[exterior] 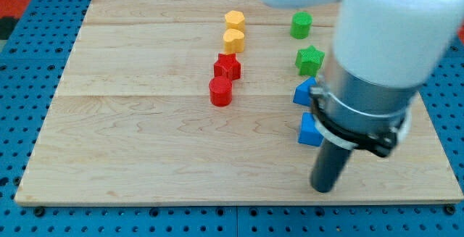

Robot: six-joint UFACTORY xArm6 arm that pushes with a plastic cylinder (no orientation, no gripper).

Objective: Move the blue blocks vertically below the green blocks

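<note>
Two green blocks stand at the view's upper right: a green cylinder (301, 25) and, below it, a green star (309, 60). Two blue blocks lie below the star: an upper blue block (304, 93) and a lower blue block (309, 130), both partly hidden by the arm. My tip (322, 188) moves low over the board just below and slightly to the right of the lower blue block, apart from it.
A yellow hexagon (235, 20) and a yellow block (233, 40) sit at the top centre. A red star (227, 67) and a red cylinder (220, 91) sit below them. The wooden board (145, 121) lies on a blue pegboard. The arm's body (380, 56) covers the right side.
</note>
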